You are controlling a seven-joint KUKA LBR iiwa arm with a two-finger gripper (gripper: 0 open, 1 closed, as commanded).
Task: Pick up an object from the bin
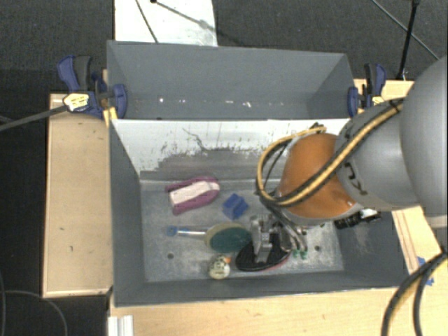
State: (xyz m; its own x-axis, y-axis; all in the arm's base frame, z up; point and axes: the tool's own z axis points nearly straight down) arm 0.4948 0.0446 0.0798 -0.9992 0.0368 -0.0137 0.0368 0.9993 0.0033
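The end effector [269,242] is low in the grey bin [210,285], directly over a flat black oval thing [250,260] with a red edge, which lies near the front wall. Whether it is spread or closed, I cannot tell. Just left of the black oval lies a dark green disc [227,240]. Up and left of the oval are a blue block [234,205] and a pink and white piece [194,193].

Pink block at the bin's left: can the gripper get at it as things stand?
Probably yes. The pink block lies alone, nothing on top of it. The gripper is low over a black oval thing at the front; only the small blue block lies roughly between them.
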